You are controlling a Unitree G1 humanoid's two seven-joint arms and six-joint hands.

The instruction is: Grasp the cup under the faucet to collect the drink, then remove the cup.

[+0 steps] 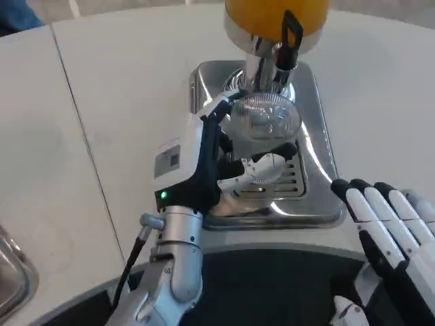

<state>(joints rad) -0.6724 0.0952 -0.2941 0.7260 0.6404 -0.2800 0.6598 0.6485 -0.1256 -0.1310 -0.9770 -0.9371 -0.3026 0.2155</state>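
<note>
Letting go of the clear cup (266, 117) from its left side, the left hand (228, 159) reaches over the metal drip tray (319, 136), fingers opening round the cup's wall. The cup sits on the tray directly under the faucet (272, 64) of the orange drink dispenser (275, 17). At the lower right, the right hand (387, 231) rests open, fingers extended, apart from the tray, above the white bench (115, 102).

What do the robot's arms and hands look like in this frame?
Left robot hand: white back with a grey label and a green light near the wrist, black-and-white fingers. Its forearm is silver, with a black cable alongside. Right robot hand: white fingers with black sides and tips.
</note>
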